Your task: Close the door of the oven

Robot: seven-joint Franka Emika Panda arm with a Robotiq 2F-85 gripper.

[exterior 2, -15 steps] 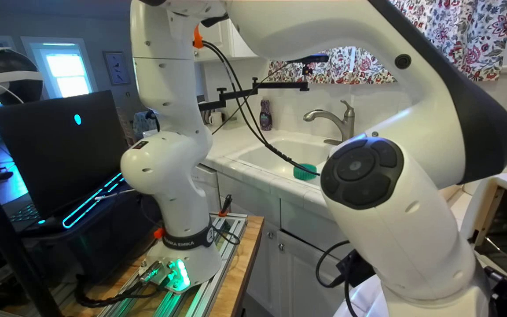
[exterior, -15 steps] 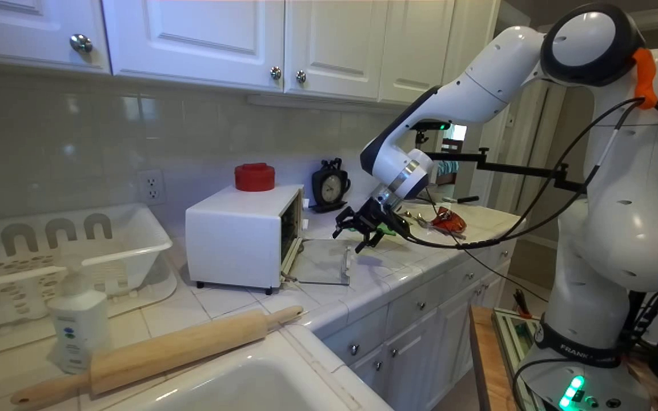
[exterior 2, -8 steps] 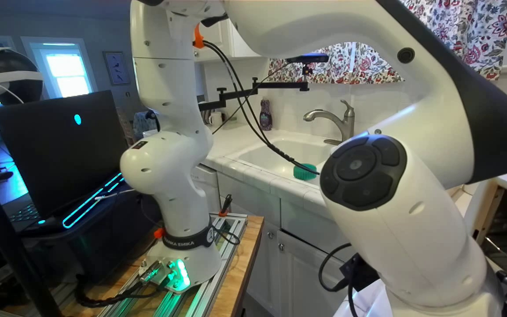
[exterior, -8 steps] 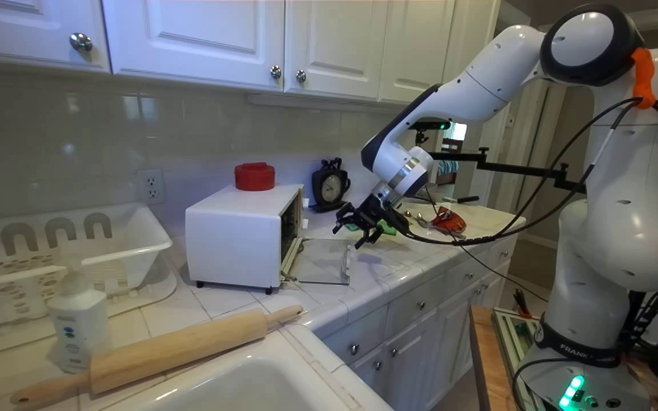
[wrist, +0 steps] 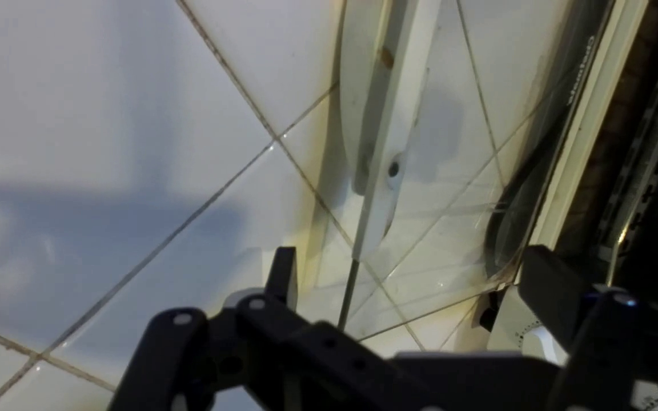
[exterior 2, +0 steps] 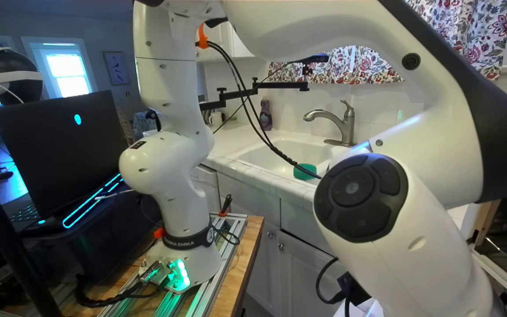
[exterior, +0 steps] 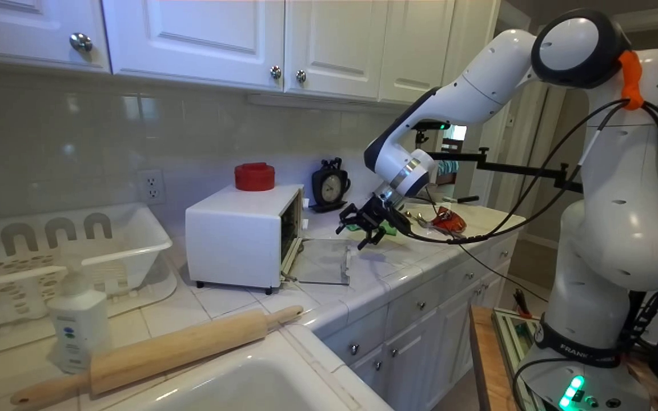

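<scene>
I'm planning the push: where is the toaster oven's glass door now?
In an exterior view, the glass door is folded down at the right of the toaster oven, over the tiled counter, with the open gripper near its upper right corner.

One oven (exterior: 235,245), one door (exterior: 323,261), two fingers (wrist: 552,288), one rolling pin (exterior: 179,351), one dish rack (exterior: 130,267), one laptop (exterior 2: 57,154).

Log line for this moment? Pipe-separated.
oven: door open, folded down | gripper: open, nothing held, near door's outer edge | red container: on oven | closing: not yet done
</scene>
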